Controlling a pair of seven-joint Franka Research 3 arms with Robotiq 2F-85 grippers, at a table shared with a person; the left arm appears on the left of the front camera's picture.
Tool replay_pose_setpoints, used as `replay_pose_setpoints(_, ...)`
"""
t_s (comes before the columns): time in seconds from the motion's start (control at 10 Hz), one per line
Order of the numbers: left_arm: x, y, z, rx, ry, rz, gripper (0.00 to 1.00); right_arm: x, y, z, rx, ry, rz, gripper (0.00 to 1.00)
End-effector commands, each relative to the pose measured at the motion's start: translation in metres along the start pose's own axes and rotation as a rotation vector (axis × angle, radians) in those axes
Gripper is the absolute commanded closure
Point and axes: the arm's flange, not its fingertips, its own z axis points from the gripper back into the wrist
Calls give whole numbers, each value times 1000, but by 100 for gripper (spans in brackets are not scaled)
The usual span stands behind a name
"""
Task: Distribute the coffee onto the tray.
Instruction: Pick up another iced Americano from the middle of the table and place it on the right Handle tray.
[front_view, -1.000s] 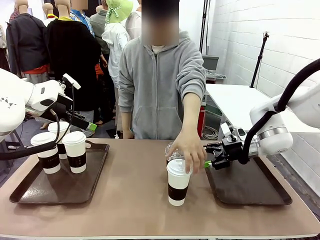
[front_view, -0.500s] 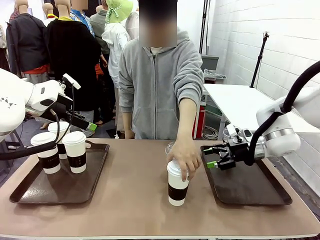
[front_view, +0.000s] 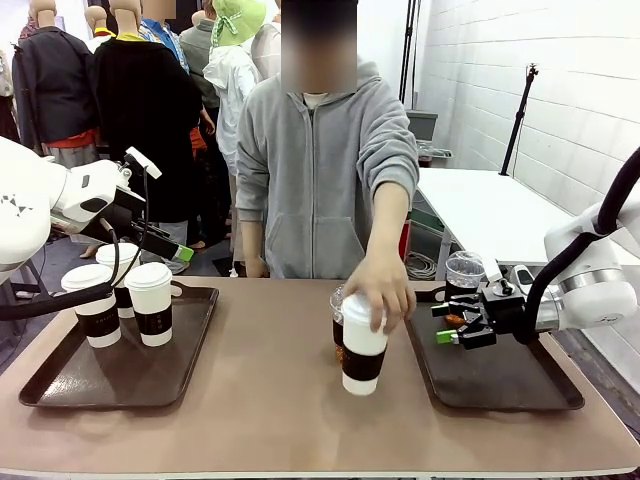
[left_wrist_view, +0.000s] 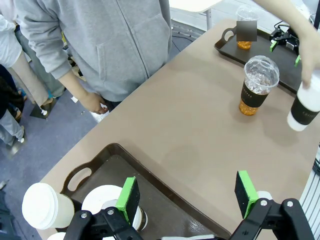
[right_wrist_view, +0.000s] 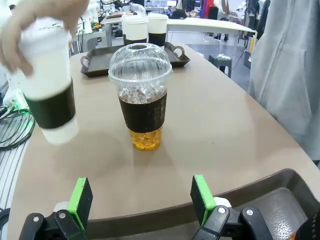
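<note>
Over the right-hand dark brown plastic tray (front_view: 520, 392), the right gripper (front_view: 443, 324) hangs low, its arm reaching in from the right edge and its fingers pointing across the tan table (front_view: 270, 420) toward the middle. Its green pads stand wide apart with nothing between them, as the right wrist view also shows (right_wrist_view: 141, 197). Just behind it, at the tray's far end, stands a clear plastic dome-lidded cup (front_view: 464, 275).

At the table's middle, the person's hand (front_view: 378, 293) grips the top of a tall white paper cup with a dark brown sleeve (front_view: 362, 345) and holds it tilted, its base raised off the table. A second clear dome-lidded cup of amber-orange drink with ice (right_wrist_view: 141, 100) stands on the table just behind that cup, between the two trays.

On the left, the left gripper (left_wrist_view: 187, 196) hovers above the other dark brown tray (front_view: 60, 385), pads spread wide and holding nothing. Three white lidded paper cups with brown sleeves (front_view: 152, 303) stand together at that tray's far left.

A second ago the white cup stood upright on the table with the hand over its lid; now it is lifted and leaning. The right gripper has drawn back to the right, from the tray's far-left corner to farther over the tray. The left arm has not moved.
</note>
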Motion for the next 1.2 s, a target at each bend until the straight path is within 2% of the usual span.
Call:
replay_pose_setpoints(0.0, -2, 2, -1, -4, 0, 4, 0, 1, 6, -3, 9, -19, 18, 0)
replay_pose_setpoints(0.7, -2, 2, -1, -4, 0, 4, 0, 0, 0, 0, 2, -2, 0, 0)
replay_pose_setpoints(1.1, -2, 2, -1, -4, 0, 4, 0, 17, -13, -39, 23, -19, 29, 0)
